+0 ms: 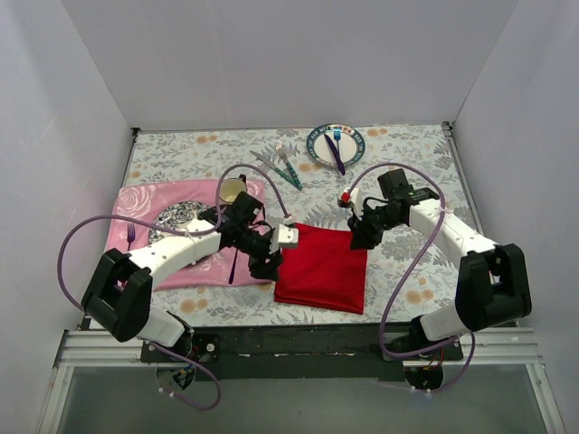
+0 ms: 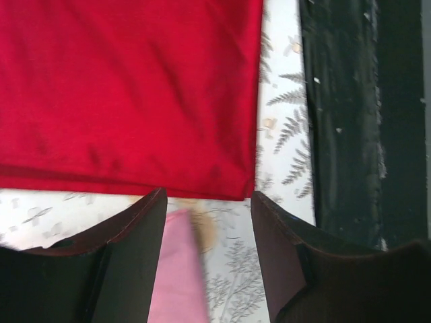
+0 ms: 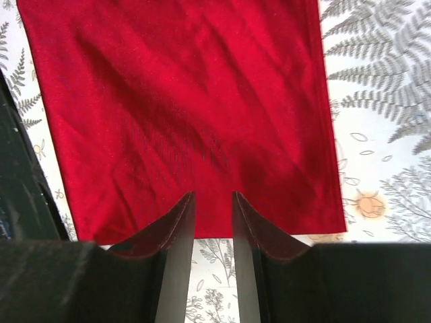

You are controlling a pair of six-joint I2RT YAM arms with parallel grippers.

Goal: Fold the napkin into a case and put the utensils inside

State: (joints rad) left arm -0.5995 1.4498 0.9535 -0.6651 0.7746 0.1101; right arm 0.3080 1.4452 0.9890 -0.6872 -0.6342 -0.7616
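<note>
Item 1, napkin (image 1: pixel 321 267): plain red cloth, folded to a rough rectangle, lying flat on the counter (image 1: pixel 181 149) at centre near, its left edge just beside the pink placemat (image 1: pixel 136 212). In the left wrist view the napkin (image 2: pixel 128 87) shows a doubled edge along the side facing the fingers. In the right wrist view the napkin (image 3: pixel 188 101) is lightly creased.

Item 2, utensils (image 1: pixel 280 165): a silver fork and knife with teal handles, lying side by side on the bare counter, far of the napkin and well apart from it.

Item 3, left gripper (image 1: pixel 269 267): low at the napkin's left edge. From my left wrist camera the left gripper (image 2: pixel 205 202) has its fingers (image 2: pixel 135 232) spread wide with nothing between them. The napkin edge lies just past the tips, and a strip of the placemat (image 2: pixel 175 269) shows in the gap.

Item 4, right gripper (image 1: pixel 360 237): at the napkin's far right corner. From my right wrist camera the right gripper (image 3: pixel 214 195) has its fingers (image 3: pixel 176 225) drawn close with a narrow slit left. The tips sit over the napkin's edge, with red cloth seen between them.

Item 5, other stock: a patterned plate (image 1: pixel 313 143) at far centre right carrying a blue fork (image 1: pixel 337 137) and a purple knife (image 1: pixel 336 159), and a cup (image 1: pixel 232 190) at the placemat's far right corner.
</note>
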